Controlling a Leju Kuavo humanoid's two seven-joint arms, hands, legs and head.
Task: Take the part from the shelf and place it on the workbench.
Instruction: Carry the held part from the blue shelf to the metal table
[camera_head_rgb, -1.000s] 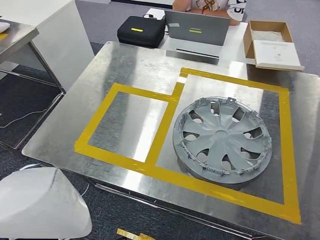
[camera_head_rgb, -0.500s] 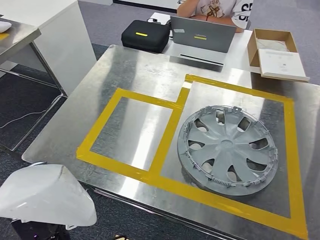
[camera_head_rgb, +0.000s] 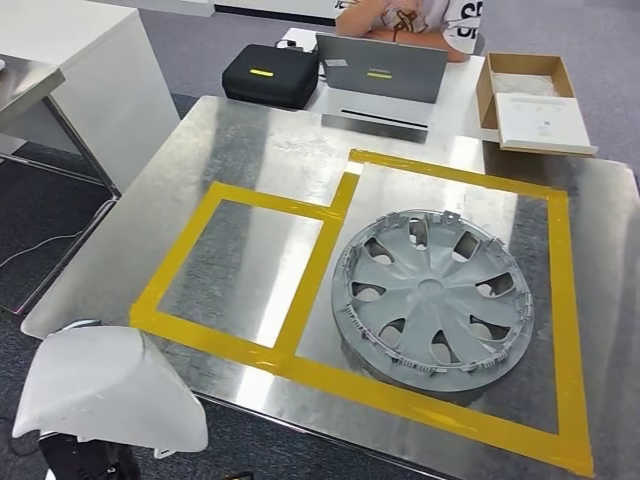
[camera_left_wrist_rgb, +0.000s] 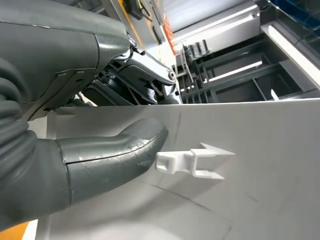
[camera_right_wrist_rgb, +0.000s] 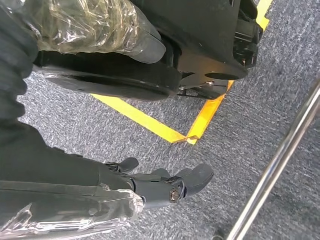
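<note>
One white part (camera_head_rgb: 106, 390) gripped in the left hand (camera_left_wrist_rgb: 75, 105), thumb (camera_left_wrist_rgb: 113, 155) pressed flat against its smooth face beside a small moulded clip (camera_left_wrist_rgb: 192, 161), darker fingers (camera_left_wrist_rgb: 147, 67) hooked over its edge. Carried low at the near left corner of the workbench (camera_head_rgb: 249, 140), partly over its edge, above the metal top and not set down on it. Hung the right hand (camera_right_wrist_rgb: 151, 185) over grey carpet crossed by yellow floor tape (camera_right_wrist_rgb: 151, 125), fingers (camera_right_wrist_rgb: 196, 175) loosely extended and apart, grasping nothing. Marked on the workbench with yellow tape (camera_head_rgb: 332, 215): a smaller rectangle to the left, a larger one to the right. Lay flat inside the larger: a grey hubcap (camera_head_rgb: 432, 298). Beyond the bench: a black case (camera_head_rgb: 269, 75), a laptop (camera_head_rgb: 381, 68), an open cardboard box (camera_head_rgb: 528, 100) and a seated person (camera_head_rgb: 411, 15).
</note>
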